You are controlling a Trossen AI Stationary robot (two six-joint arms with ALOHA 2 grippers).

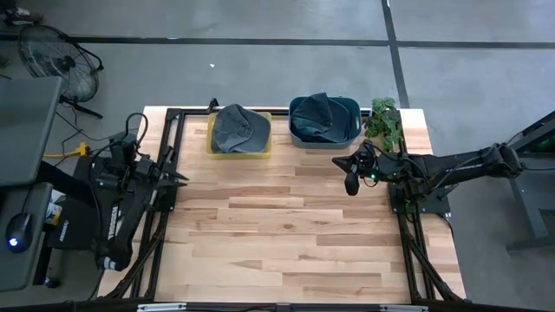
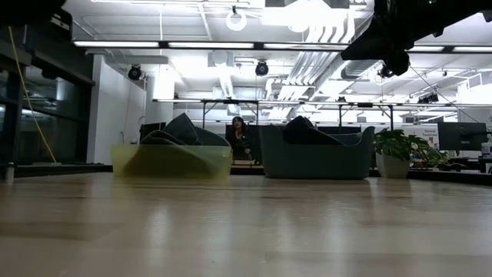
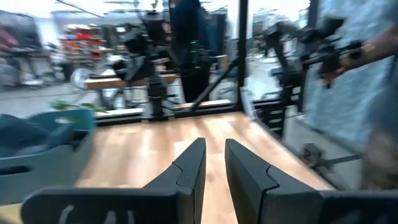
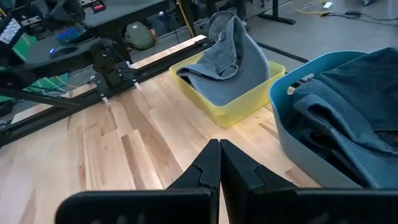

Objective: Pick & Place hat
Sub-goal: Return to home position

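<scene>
Inside yellow bin [image 1: 238, 155], seemingly cloth cap [image 1: 240, 127]

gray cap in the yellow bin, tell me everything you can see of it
The gray cap is soft, faded gray fabric, crumpled, with its crown heaped above the rim. It lies inside the yellow bin at the table's far edge, beside the blue bin. Only the yellow bin touches it.

Colours before you
You see a gray cap [image 1: 240, 126], a yellow bin [image 1: 238, 154], dark blue caps [image 1: 319, 118], a blue bin [image 1: 355, 111], a green plant [image 1: 384, 122], and a pale plank-patterned table [image 1: 286, 234].
</scene>
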